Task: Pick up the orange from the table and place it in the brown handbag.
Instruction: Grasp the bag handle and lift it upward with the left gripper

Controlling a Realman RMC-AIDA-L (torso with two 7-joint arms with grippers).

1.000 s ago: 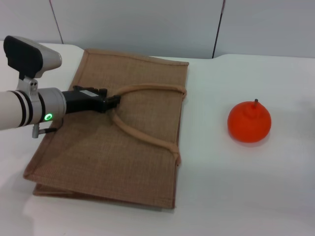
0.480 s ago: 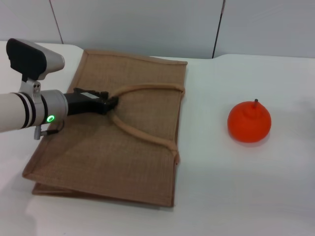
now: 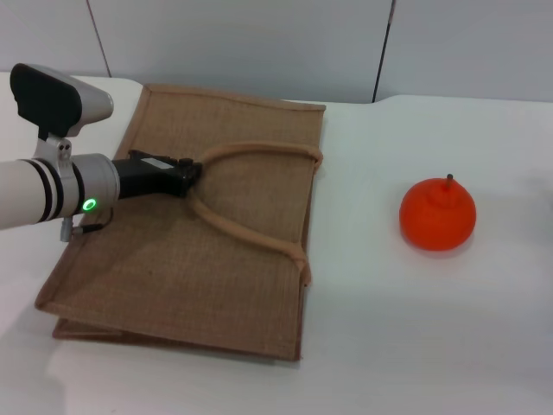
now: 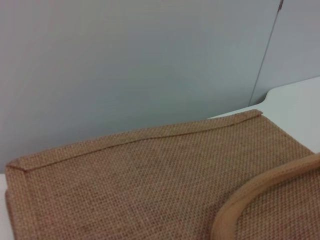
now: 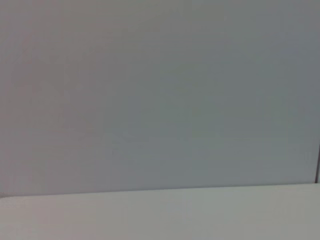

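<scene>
The orange (image 3: 437, 214) sits alone on the white table (image 3: 415, 337), right of centre, with its dark stem pointing up. The brown handbag (image 3: 173, 268) lies flat on the left half of the table. Its loop handle (image 3: 251, 238) lies across the top face. My left gripper (image 3: 192, 175) reaches in from the left and is closing on the bend of that handle. The left wrist view shows the woven bag (image 4: 140, 185) and a curve of the handle (image 4: 250, 200) close up. The right gripper is out of view.
A pale panelled wall (image 3: 259, 43) runs along the table's far edge. The right wrist view shows only that wall and a strip of table (image 5: 160, 215). About a hand's width of bare tabletop separates the bag's open end from the orange.
My left gripper has stayed in place while closing. The handle and the whole bag have slid left. The orange has not moved.
</scene>
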